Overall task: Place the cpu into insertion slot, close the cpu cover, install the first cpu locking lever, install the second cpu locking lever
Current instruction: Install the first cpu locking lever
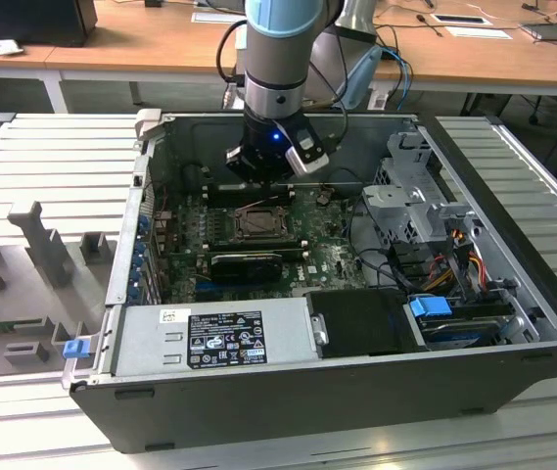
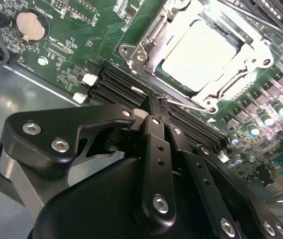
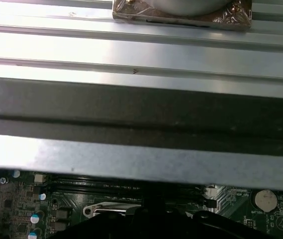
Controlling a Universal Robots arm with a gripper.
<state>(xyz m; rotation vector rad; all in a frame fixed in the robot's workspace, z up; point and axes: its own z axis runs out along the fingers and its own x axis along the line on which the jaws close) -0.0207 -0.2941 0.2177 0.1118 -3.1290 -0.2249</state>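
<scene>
Second wrist view puts the gripper low over the motherboard, its black fingers drawn together to a narrow tip with nothing visible between them. That tip sits at the silvery rim of the insertion slot, touching or nearly touching a thin wire lever along the slot's near edge. The cpu lies flat inside the slot, its pale top bright, and the cpu cover frames it closely. Black memory slots run just beside the slot, directly under the fingers, so the room on that side is tight. A round coin battery sits well apart from the slot. In the exterior view the arm reaches into the open computer case, with the case's far wall close behind the slot and a drive cage toward the exterior view's right.
</scene>
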